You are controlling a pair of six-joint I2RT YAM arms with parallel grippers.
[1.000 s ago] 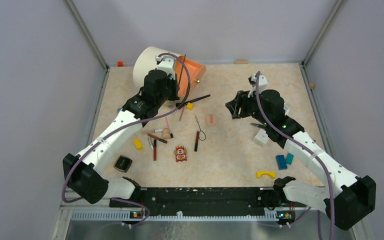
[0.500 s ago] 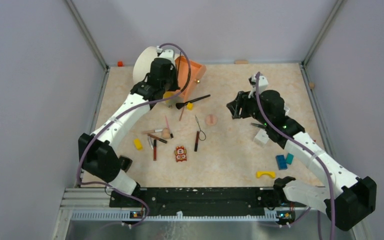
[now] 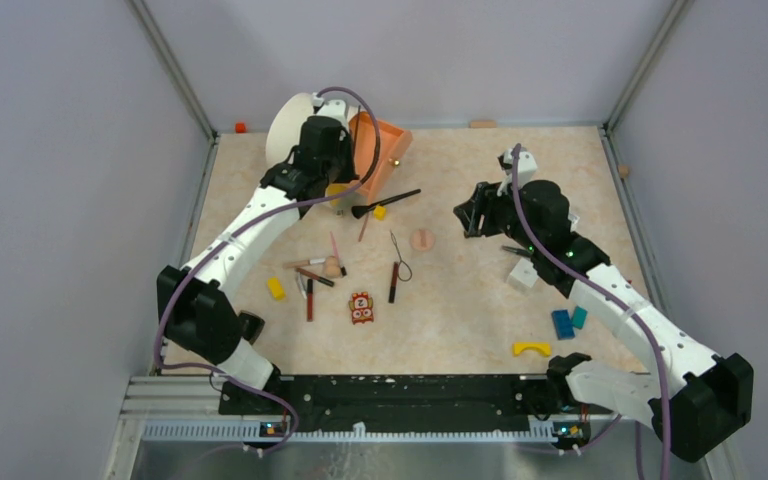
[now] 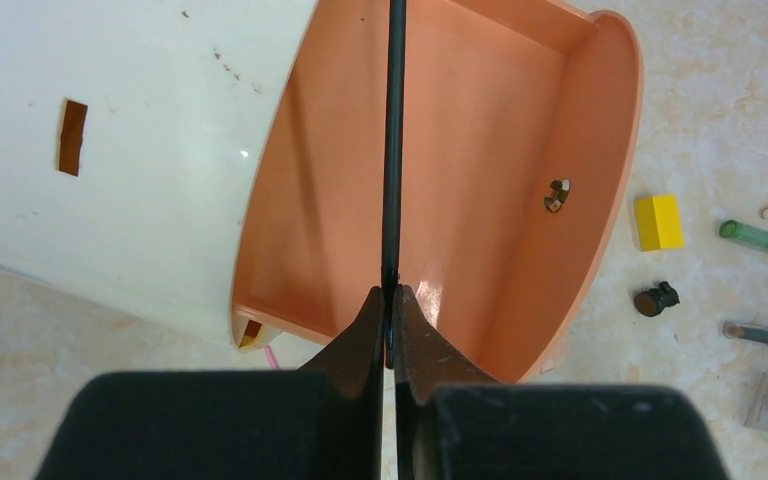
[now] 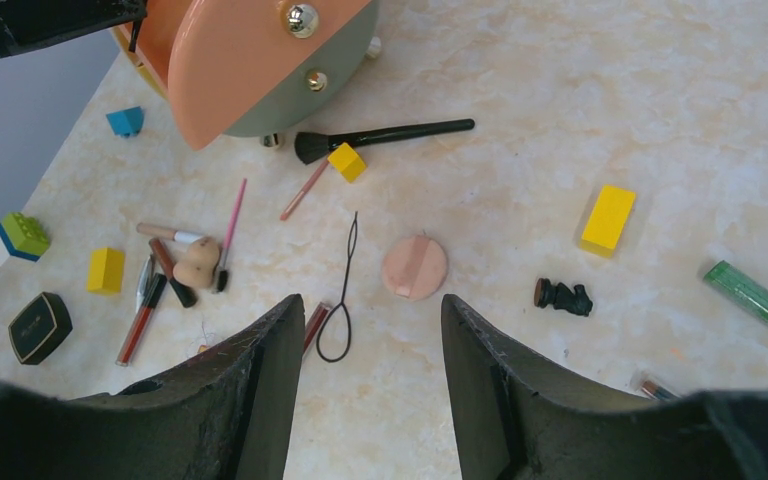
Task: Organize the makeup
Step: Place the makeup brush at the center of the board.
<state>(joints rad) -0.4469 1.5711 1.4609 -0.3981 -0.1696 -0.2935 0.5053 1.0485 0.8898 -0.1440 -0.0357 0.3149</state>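
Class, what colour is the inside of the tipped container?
Peach-orange; the container shows best in the left wrist view.

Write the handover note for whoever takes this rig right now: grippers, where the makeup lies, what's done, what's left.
Left gripper: shut on a thin black stick, which points into the tipped orange-lined container.
Right gripper: open and empty, above the table near the round puff.
On the table: black brush, wire-loop tool, pink stick, and pencils clustered around a peach sponge.
Done: no makeup shows lying in the container yet.
Left: probably drop the stick in, then collect everything else.
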